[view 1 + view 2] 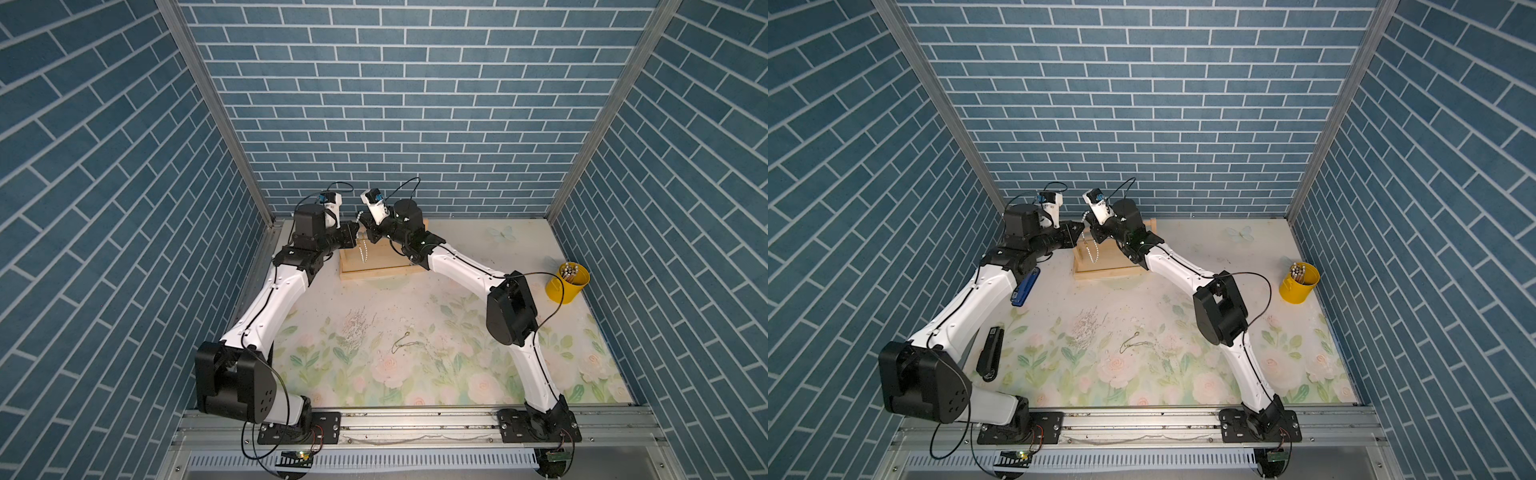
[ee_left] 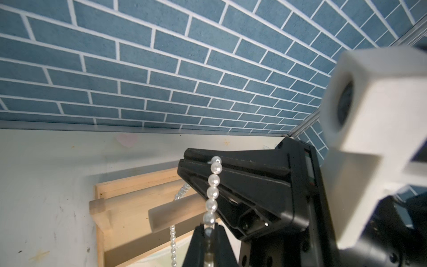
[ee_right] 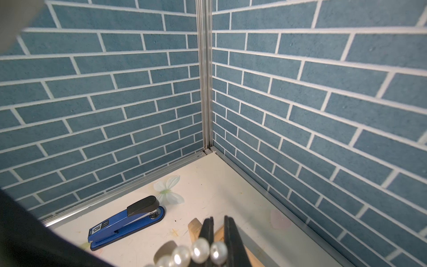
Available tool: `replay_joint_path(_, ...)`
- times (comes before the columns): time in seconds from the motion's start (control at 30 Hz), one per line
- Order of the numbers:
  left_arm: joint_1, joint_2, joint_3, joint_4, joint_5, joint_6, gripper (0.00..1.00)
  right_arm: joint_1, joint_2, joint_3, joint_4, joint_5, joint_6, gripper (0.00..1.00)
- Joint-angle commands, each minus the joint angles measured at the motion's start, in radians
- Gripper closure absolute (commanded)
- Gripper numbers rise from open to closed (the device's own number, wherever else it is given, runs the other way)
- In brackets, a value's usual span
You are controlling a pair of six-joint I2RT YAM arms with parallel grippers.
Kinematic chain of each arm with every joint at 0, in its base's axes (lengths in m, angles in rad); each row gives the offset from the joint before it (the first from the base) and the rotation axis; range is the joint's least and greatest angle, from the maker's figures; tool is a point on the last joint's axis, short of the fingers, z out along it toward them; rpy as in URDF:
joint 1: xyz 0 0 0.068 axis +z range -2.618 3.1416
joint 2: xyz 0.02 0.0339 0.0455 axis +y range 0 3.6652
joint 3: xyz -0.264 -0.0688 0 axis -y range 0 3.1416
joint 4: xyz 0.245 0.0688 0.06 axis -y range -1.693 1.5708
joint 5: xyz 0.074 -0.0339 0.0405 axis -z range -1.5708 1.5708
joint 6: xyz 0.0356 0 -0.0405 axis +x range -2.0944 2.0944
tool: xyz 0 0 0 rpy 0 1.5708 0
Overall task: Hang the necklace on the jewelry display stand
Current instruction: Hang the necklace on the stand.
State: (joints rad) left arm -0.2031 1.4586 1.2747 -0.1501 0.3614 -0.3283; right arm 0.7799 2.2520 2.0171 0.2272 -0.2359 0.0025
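The pearl necklace (image 2: 212, 191) I had pinched tight in both left fingers (image 2: 195, 250) and right fingers (image 3: 232, 238), above the wooden stand (image 1: 374, 271), its loop dangling.

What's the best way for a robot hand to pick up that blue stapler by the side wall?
Across the middle of the blue stapler, coming straight down from above. It lies flat, long and narrow, so a hand could probably close on its long sides; the wall beside it crowds a sideways approach.

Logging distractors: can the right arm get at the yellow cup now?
Probably not yet: the right gripper is shut on the necklace over the jewelry display stand; otherwise the way to the yellow cup looks free.
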Motion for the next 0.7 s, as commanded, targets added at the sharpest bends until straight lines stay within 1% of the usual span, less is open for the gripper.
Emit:
replay_joint_path(0.0, -0.04, 0.01, 0.027, -0.049, 0.006, -0.013, 1.0, -0.058, -0.094, -0.034, 0.031, 0.075, 0.037, 1.0)
replay_joint_path(0.27, -0.144, 0.044, 0.051, -0.011, -0.035, -0.059, 1.0, -0.085, -0.191, -0.163, 0.041, 0.064, 0.041, 0.98)
replay_joint_path(0.5, -0.175, 0.082, 0.045, 0.04, -0.054, -0.107, 1.0, -0.108, -0.286, -0.291, 0.065, 0.083, 0.041, 0.94)
replay_joint_path(0.6, -0.177, 0.093, 0.044, 0.062, -0.053, -0.125, 1.0, -0.111, -0.323, -0.335, 0.063, 0.089, 0.039, 0.9)
replay_joint_path(0.67, -0.18, 0.098, 0.045, 0.075, -0.05, -0.135, 1.0, -0.112, -0.345, -0.368, 0.06, 0.098, 0.04, 0.84)
